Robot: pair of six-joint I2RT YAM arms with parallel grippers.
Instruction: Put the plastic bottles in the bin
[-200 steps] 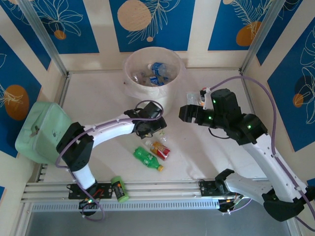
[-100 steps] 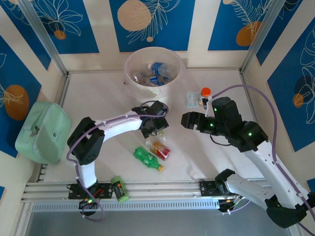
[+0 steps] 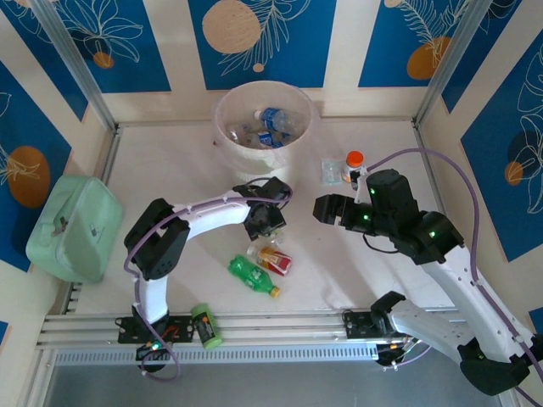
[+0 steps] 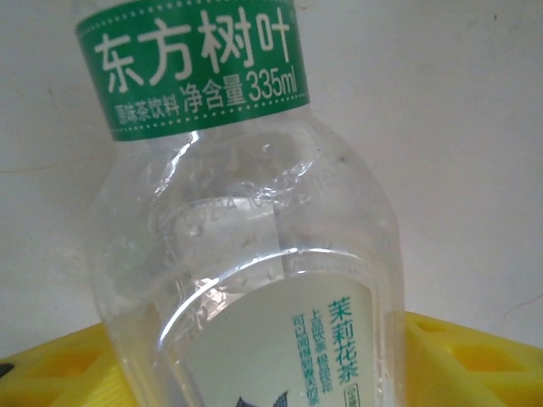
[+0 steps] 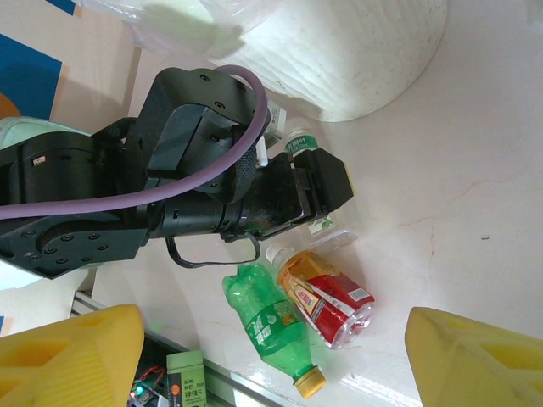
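Several bottles (image 3: 270, 121) sit in the bin (image 3: 222, 140). Left claw (image 3: 270, 222) straddles a clear tea bottle (image 4: 254, 254), grip unclear; a red-labelled bottle (image 3: 277, 259) and green bottle (image 3: 249, 272) wait beside it. Right claw (image 3: 323, 208) released.

Walls: cream boards with blue panels (image 3: 293, 59), white leaf drawings and orange discs, beyond and to either side of the left gripper (image 3: 270, 224) and right gripper (image 3: 320, 208).
Tabletop (image 3: 170, 161): white, glossy, beneath both.
Posts (image 3: 74, 64): aluminium, far corners.
Rail (image 3: 280, 326): slotted metal, on the near side of both.
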